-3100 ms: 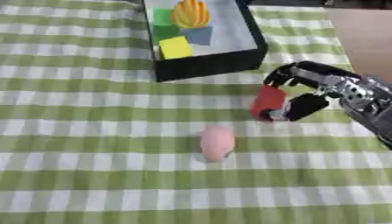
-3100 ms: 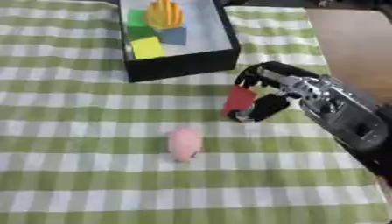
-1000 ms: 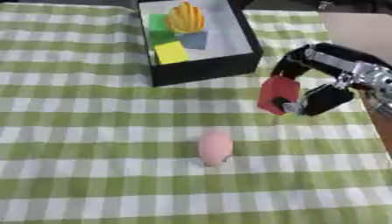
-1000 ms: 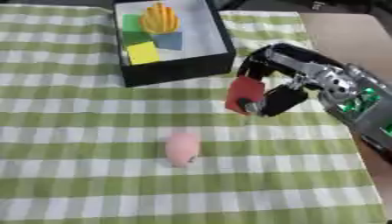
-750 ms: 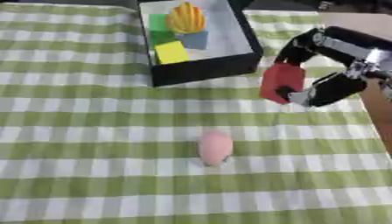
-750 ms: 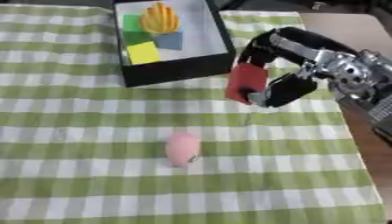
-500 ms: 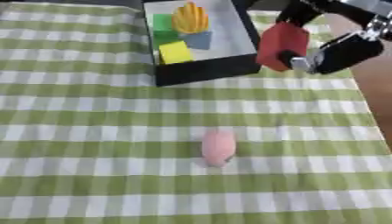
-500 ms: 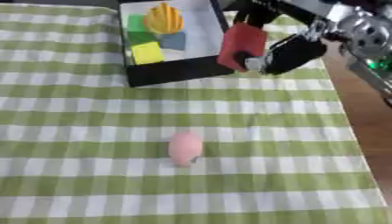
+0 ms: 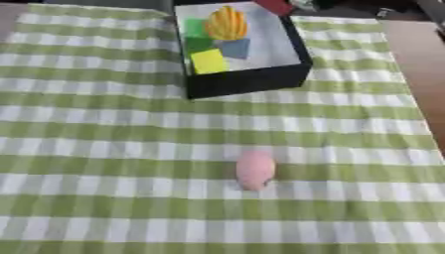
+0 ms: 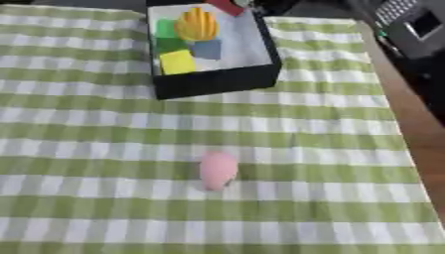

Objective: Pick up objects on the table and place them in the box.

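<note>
A black box (image 9: pixel 248 82) with a white floor stands at the top centre. It holds a yellow ribbed object (image 9: pixel 227 23) and green, blue and yellow blocks. A red object (image 9: pixel 274 6) shows at the picture's top edge, over the far end of the box. My right hand (image 9: pixel 323 4) is only a dark sliver beside it there, shut on it, and its forearm (image 10: pixel 408 25) comes in from the upper right corner. A pink rounded object (image 9: pixel 256 169) lies on the green checked cloth (image 9: pixel 104 149), well in front of the box. My left hand shows in no view.
The cloth ends at the right on a bare brown table strip (image 9: pixel 421 59). Nothing else lies on the cloth around the pink object.
My right hand has lifted the red object up and back, from beside the box's right wall to over its far end. The view has also shifted.
</note>
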Tool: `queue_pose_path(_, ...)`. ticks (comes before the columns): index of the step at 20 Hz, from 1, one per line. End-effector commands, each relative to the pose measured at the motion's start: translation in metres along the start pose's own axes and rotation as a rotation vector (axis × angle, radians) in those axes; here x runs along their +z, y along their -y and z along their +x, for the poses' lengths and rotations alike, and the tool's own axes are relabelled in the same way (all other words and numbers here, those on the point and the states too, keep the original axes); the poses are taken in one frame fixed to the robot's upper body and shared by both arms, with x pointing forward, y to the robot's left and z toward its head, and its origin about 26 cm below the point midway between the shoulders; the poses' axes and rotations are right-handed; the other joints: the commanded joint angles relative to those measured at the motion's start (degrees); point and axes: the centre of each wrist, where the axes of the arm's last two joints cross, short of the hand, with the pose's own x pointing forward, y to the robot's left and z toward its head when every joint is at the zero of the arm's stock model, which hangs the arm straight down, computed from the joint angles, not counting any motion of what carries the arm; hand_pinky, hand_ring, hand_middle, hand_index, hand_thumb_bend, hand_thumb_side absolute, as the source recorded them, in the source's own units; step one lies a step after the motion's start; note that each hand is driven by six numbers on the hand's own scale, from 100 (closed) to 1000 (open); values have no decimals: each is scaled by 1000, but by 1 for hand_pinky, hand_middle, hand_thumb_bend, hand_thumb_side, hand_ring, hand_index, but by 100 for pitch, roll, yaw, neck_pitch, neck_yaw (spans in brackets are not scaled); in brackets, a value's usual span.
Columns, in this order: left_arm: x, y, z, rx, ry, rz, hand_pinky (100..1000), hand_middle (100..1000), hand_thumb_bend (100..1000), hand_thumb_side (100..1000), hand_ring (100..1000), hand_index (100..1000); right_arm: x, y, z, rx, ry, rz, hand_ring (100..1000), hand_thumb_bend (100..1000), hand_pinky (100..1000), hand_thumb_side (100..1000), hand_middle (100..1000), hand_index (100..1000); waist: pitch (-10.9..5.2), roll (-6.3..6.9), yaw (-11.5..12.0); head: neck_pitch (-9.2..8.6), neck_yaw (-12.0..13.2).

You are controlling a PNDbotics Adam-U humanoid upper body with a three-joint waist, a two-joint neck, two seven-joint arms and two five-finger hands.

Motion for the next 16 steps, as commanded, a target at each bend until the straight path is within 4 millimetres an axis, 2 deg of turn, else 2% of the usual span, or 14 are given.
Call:
queue_pose_path(1, -7, 2, 17, 2, 72, -38, 843, 806, 107, 712, 812, 814, -25, -2, -12, 43, -23, -2, 663, 132, 810, 100, 485, 664, -198, -47, 56, -72, -100)
queue_pose_path(6, -9, 6, 26, 48, 130, -43, 837, 795, 121, 690, 802, 807, -56, -28, -40, 74, -66, 43, 670, 139, 813, 100, 492, 670, -158, -67, 199, -112, -222)
queue_pose_path(10, -11, 10, 30, 80, 157, -44, 836, 793, 121, 685, 801, 805, -68, -55, -60, 137, -82, 99, 687, 189, 814, 100, 510, 685, -127, -69, 271, -148, -266)
queue_pose_path(11, -11, 10, 30, 82, 158, -46, 836, 793, 121, 686, 801, 805, -69, -59, -63, 154, -81, 112, 697, 211, 816, 100, 521, 697, -124, -70, 277, -150, -269)
queue_pose_path(13, -11, 10, 29, 83, 154, -47, 837, 793, 119, 690, 802, 806, -71, -64, -65, 190, -70, 130, 754, 362, 827, 100, 595, 765, -124, -74, 275, -138, -271)
queue_pose_path(14, -11, 10, 29, 83, 152, -47, 837, 793, 119, 690, 802, 806, -71, -64, -65, 209, -62, 131, 783, 404, 837, 100, 633, 802, -126, -76, 271, -133, -267)
queue_pose_path(16, -11, 10, 28, 81, 148, -47, 837, 793, 118, 690, 802, 806, -70, -63, -64, 238, -51, 126, 805, 426, 846, 100, 665, 828, -130, -77, 265, -125, -262)
